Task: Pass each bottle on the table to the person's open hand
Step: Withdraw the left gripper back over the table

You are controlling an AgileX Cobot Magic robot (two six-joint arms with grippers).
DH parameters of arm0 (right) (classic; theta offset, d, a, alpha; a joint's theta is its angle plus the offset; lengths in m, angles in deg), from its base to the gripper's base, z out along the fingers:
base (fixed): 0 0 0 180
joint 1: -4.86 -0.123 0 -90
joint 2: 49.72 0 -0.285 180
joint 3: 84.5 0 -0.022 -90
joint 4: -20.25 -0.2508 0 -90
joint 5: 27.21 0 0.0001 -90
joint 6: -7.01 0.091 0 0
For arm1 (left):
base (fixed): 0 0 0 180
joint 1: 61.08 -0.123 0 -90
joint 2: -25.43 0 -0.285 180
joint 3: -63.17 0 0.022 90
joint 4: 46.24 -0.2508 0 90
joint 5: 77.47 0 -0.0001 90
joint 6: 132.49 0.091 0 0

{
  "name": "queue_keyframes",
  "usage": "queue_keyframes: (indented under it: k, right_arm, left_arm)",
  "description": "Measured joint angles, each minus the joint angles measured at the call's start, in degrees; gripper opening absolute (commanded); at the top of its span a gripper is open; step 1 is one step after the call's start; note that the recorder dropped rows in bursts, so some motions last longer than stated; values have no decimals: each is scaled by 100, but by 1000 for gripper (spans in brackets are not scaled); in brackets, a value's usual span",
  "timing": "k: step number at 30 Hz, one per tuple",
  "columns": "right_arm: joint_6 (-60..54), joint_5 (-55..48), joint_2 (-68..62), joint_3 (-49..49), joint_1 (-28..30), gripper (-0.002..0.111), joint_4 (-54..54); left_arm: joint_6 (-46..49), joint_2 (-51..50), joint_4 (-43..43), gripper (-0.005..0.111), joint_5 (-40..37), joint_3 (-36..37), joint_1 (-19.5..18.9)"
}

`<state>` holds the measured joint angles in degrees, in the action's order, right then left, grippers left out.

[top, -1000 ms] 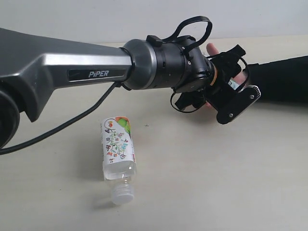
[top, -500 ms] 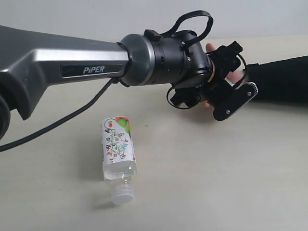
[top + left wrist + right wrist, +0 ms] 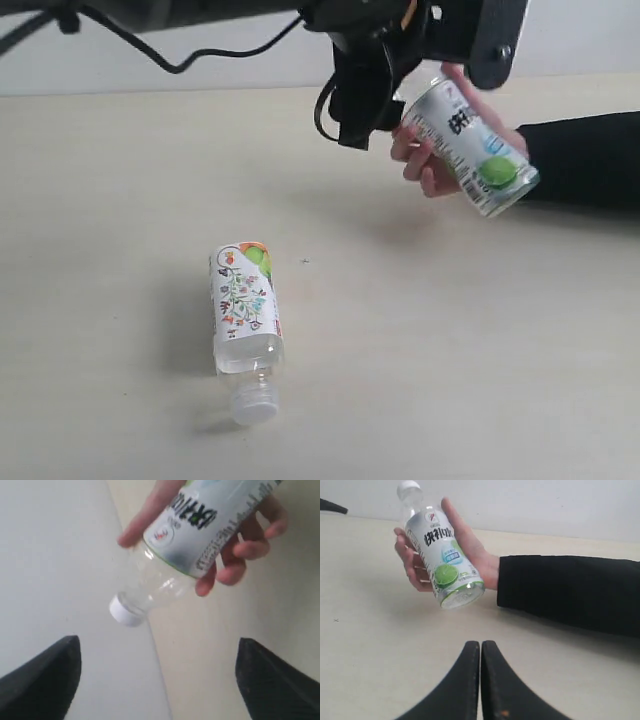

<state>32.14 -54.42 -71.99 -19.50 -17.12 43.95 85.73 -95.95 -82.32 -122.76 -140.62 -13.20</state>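
The floral bottle [image 3: 245,305] is your reference. It lies on its side on the table [image 3: 450,380], white cap toward the near edge.

Right of it and farther back, the left gripper [image 3: 157,641] hangs above the table, jaws spread wide and nothing between them (the left wrist camera shows both jaws well clear of any bottle).

Farther right of the floral bottle again, just beside that gripper, the person's hand [image 3: 425,165] is closed round the lime-green bottle [image 3: 470,145]. That bottle is off the table and tilted, cap end up toward the gripper, base down and to the right. The gripper isn't touching it.

The black sleeve [image 3: 585,160] runs from the hand to the right edge.

Right gripper [image 3: 480,645]: jaws pressed together, empty, high over the table, pointing at the hand and its bottle. You only get it in its own wrist camera, so I can't place it against the floral bottle.
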Motion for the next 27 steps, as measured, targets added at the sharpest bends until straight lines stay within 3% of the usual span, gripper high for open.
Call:
queue_keyframes:
  k: [1, 2, 3, 9, 13, 17, 21, 27]
  right_arm:
    - [0, 0, 0, 0, 0, 1, 0]
    - [0, 0, 0, 0, 0, 1, 0]
    - [0, 0, 0, 0, 0, 1, 0]
    - [0, 0, 0, 0, 0, 1, 0]
    - [0, 0, 0, 0, 0, 1, 0]
    - [0, 0, 0, 0, 0, 1, 0]
    - [0, 0, 0, 0, 0, 1, 0]
    - [0, 0, 0, 0, 0, 1, 0]
  left_arm:
    - [-530, 152, 0, 38, -223, 0, 0]
    - [-929, 276, 0, 7, -373, 0, 0]
    - [-1309, 408, 24, 1, -562, 0, 0]
    - [-2223, 818, 693, 3, -1130, 0, -25]
    - [-2078, 1129, 2398, 3, -1199, 161, -279]
    - [-1860, 1595, 3641, 3, -882, 915, -679]
    - [-1758, 2265, 4467, 3, 157, 2271, -1019]
    - [-1620, 3917, 5259, 3, 2992, 4826, -1174]
